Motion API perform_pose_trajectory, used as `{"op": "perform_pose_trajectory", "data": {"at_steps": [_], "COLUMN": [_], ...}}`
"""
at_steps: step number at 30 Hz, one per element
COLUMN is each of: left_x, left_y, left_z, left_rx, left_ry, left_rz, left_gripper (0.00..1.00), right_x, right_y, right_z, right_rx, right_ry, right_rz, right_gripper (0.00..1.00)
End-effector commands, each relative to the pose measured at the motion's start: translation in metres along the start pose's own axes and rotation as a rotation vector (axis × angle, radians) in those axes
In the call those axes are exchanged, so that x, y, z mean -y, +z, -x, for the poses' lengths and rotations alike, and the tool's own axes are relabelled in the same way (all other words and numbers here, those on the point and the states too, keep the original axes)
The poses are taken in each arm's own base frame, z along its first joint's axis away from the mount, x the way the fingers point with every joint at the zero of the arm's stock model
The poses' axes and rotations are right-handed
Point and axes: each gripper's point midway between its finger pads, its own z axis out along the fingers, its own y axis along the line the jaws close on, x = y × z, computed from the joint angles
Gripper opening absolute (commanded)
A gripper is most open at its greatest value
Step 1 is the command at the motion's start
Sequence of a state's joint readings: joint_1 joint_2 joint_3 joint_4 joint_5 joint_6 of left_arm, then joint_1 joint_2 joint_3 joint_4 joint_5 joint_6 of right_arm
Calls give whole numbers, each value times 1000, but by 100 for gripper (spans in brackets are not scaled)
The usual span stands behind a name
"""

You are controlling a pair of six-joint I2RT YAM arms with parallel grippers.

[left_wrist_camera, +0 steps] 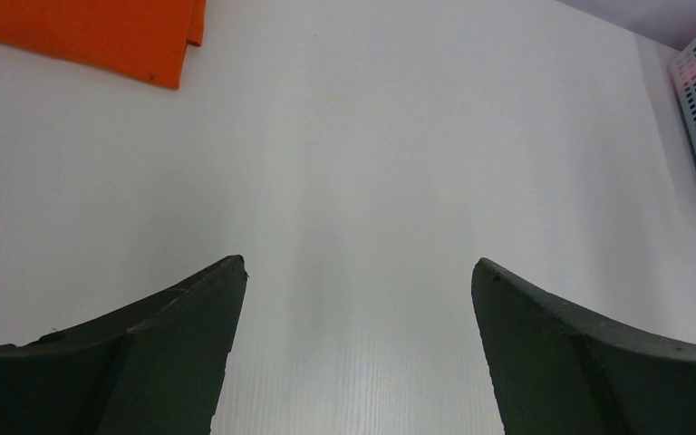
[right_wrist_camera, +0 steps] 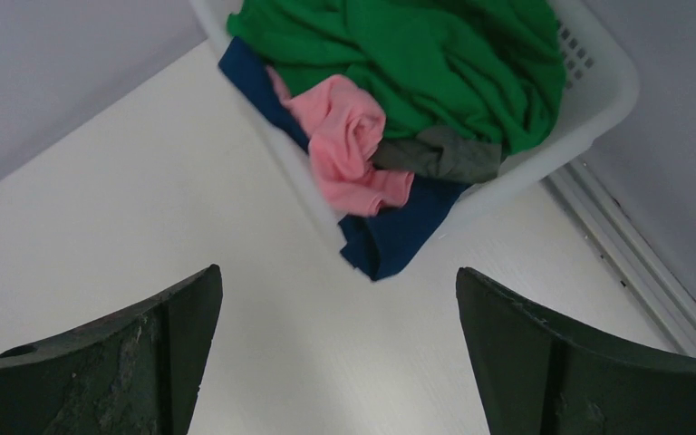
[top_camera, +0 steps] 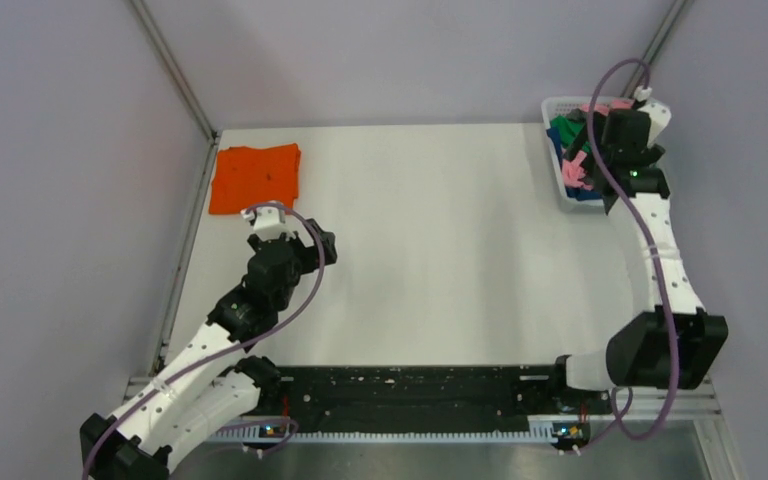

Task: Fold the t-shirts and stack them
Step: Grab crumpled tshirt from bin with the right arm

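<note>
On the counter [top_camera: 440,250], far left: folded orange shirt [top_camera: 256,177].
Green shirt [right_wrist_camera: 417,54] lies crumpled in the basket [right_wrist_camera: 609,86] at far right; left pincer [left_wrist_camera: 358,265] and right pincer [right_wrist_camera: 337,272] both gape, empty.

The left arm [top_camera: 200,345] is rising from its base at the near left and folding at the elbow, with the wrist pointing forward and to the right. The left gripper [left_wrist_camera: 358,265] is standing wide open, its two dark fingers [left_wrist_camera: 172,353] spreading well apart and gripping nothing. The right arm [top_camera: 670,280] is stretching almost straight forward from its base at the near right, its wrist tipping downward at the far end. The right gripper [right_wrist_camera: 337,272] is likewise gaping, both prongs [right_wrist_camera: 562,353] splaying well apart with nothing held between them.
</note>
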State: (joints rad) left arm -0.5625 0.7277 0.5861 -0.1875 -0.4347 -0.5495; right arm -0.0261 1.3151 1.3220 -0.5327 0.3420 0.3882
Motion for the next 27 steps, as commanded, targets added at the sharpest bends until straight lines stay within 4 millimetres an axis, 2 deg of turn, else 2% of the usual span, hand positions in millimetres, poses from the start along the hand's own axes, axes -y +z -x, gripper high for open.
{"op": "perform_pose_trajectory", "data": {"at_steps": [1, 3, 6, 10, 13, 17, 24, 27], "left_x": [8, 7, 7, 5, 2, -1, -4, -9], "left_y": [0, 1, 5, 10, 15, 20, 19, 17], "left_z": [22, 20, 17, 13, 9, 8, 10, 10], "left_rx": [56, 53, 42, 28, 20, 10, 6, 15], "left_ry": [-31, -28, -18, -1, 14, 24, 17, 17], "left_rz": [-11, -4, 2, 24, 48, 81, 107, 122], "left_gripper": [99, 99, 99, 99, 99, 99, 99, 99], "right_x": [31, 43, 65, 92, 105, 111, 103, 107], "right_y": [50, 76, 115, 157, 179, 195, 227, 231], "right_z": [57, 72, 77, 73, 67, 61, 24, 14], "right_rx": [53, 30, -18, -42, -40, -28, -90, -101], "right_ry": [120, 155, 190, 205, 205, 239, 299, 301], "right_rz": [-80, -107, -183, -312, -392, -432, -374, -386], "right_gripper": [99, 99, 99, 99, 98, 98, 93, 90]}}
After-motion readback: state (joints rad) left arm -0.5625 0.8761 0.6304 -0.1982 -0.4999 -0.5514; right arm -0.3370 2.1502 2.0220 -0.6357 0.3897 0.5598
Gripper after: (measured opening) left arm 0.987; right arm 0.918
